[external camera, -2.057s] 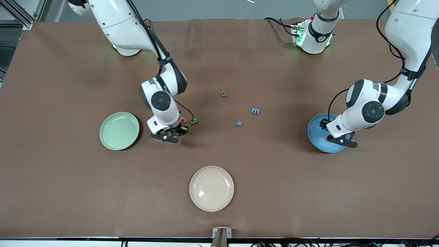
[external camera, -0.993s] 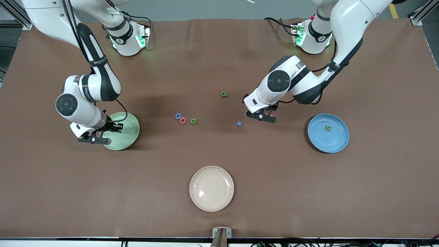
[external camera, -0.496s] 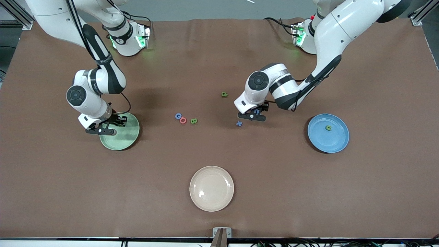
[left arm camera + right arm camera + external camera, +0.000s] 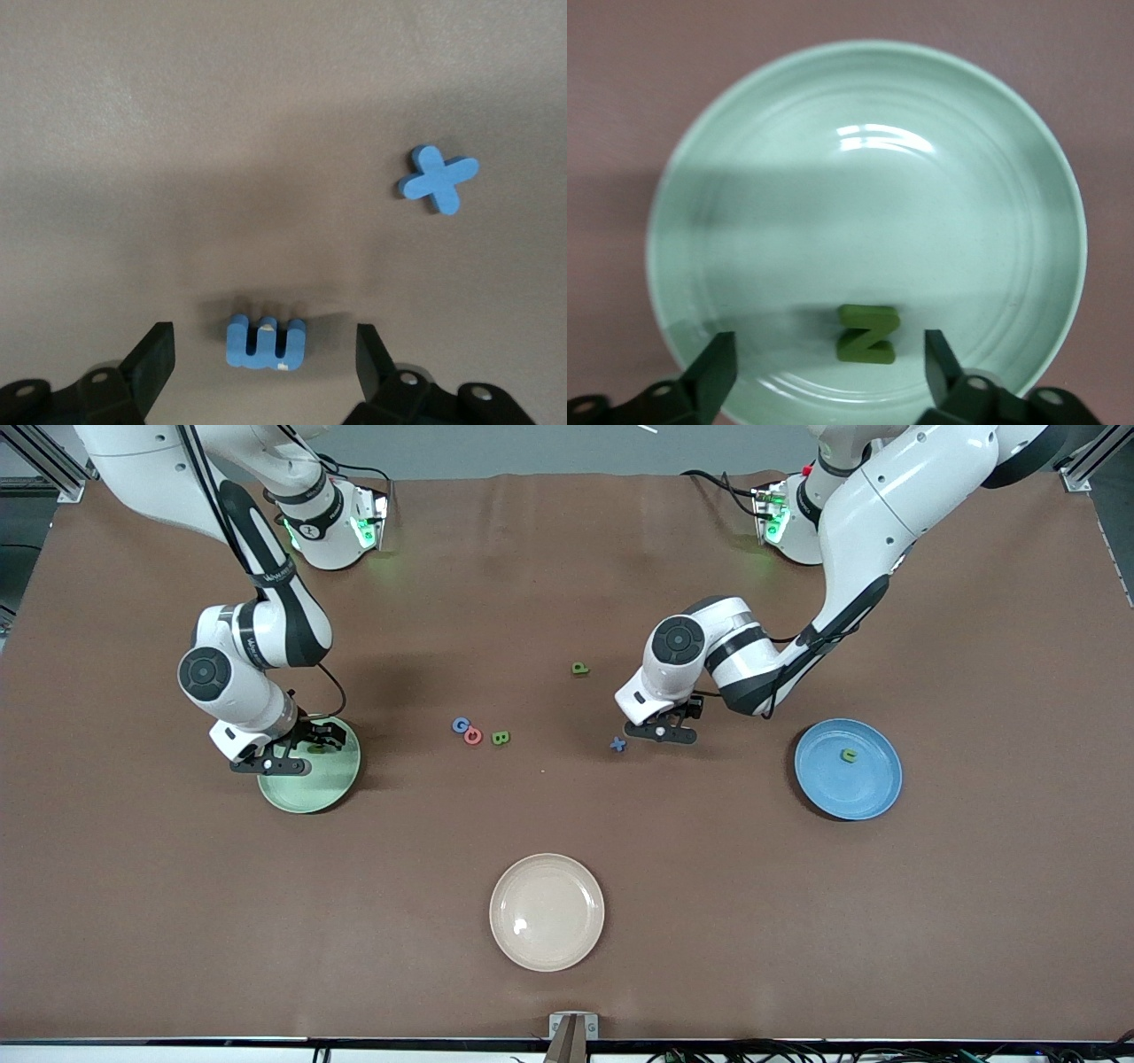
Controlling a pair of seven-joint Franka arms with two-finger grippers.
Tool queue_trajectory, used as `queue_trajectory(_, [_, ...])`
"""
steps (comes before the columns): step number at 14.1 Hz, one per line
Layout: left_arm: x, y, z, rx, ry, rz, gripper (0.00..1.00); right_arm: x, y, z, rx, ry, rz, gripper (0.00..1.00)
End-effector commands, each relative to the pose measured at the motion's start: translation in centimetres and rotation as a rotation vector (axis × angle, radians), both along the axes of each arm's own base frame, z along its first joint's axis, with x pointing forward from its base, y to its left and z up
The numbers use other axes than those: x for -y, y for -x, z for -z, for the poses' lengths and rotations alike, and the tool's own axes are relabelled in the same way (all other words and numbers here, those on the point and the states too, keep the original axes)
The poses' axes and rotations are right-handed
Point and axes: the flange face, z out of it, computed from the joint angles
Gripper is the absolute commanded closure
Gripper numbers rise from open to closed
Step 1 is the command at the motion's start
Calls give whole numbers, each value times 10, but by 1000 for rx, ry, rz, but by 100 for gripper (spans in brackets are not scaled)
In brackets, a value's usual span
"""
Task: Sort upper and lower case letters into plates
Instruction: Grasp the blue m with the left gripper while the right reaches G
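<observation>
We're seeing the right tool (image 4: 299, 749) hanging at left of centre in the front frame, over the pale green plate (image 4: 326, 786), fingers (image 4: 713, 370) spread wide, holding nothing. A green Z (image 4: 867, 333) is lying in that plate (image 4: 744, 230) between the fingers, low in the right wrist frame.

The left tool (image 4: 675, 724) is sitting low over the table (image 4: 567, 567) right of centre, fingers (image 4: 152, 356) wide, straddling a blue m (image 4: 265, 342) without touching it. The m looks to be lying flat on the table, though we can't be certain from this angle. A blue x (image 4: 617, 744) is lying just beside the tool, upper right in the left wrist frame (image 4: 437, 178).

The blue plate (image 4: 864, 793) is sitting at right, carrying one small green letter (image 4: 849, 755). A blue G (image 4: 460, 725), red O (image 4: 473, 736) and green B (image 4: 500, 738) are clustered mid-frame, and a green p (image 4: 579, 668) is lying above them. A cream plate (image 4: 547, 911) is sitting at bottom centre.
</observation>
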Motion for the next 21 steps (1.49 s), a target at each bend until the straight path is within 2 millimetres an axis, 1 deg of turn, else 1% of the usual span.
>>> queue_trajectory(1, [-5, 2, 7, 13, 1, -16, 15, -65, -6, -28, 23, -35, 104, 0])
queue_trajectory(3, [-7, 3, 12, 4, -3, -19, 17, -109, -2, -35, 39, -37, 212, 0])
queue_trajectory(5, [-9, 3, 12, 2, -4, -21, 21, -150, 9, -36, 48, -38, 269, 0])
queue_trajectory(6, [-8, 3, 13, 0, -4, -24, 22, -166, 16, -34, 46, -35, 265, 0])
queue_trajectory(7, [-8, 4, 13, 0, -5, -23, 23, -173, 20, -27, 38, -29, 272, 0])
queue_trajectory(9, [-6, 5, 12, 1, -3, -20, 26, -199, 36, -14, 24, -11, 284, 0])
queue_trajectory(11, [-5, 5, 13, 1, -4, -20, 29, -209, 42, 0, 37, -13, 285, 0])
queue_trajectory(12, [-5, 5, 13, 1, -4, -20, 36, -212, 44, 7, 44, -14, 292, 0])
queue_trajectory(14, [-6, 3, 12, 4, -3, -22, 53, -219, 49, 24, 48, -8, 294, 0])
queue_trajectory(15, [-7, 3, 11, 4, -2, -24, 58, -218, 48, 28, 58, -13, 296, 0])
queue_trajectory(16, [-9, 1, 12, 4, -3, -28, 60, -217, 48, 34, 54, -8, 298, 0])
queue_trajectory(17, [-9, 1, 12, 4, -3, -24, 64, -216, 48, 38, 52, -3, 296, 0])
queue_trajectory(18, [-8, 0, 10, 7, -1, -24, 69, -213, 47, 39, 55, 6, 288, 0])
queue_trajectory(19, [-9, -1, 9, 9, -1, -29, 73, -205, 42, 40, 65, 20, 287, 0])
queue_trajectory(20, [-9, -2, 7, 14, -2, -30, 76, -203, 41, 41, 69, 26, 280, 0])
queue_trajectory(21, [-9, -2, 5, 19, -5, -29, 76, -203, 41, 43, 71, 26, 281, 0])
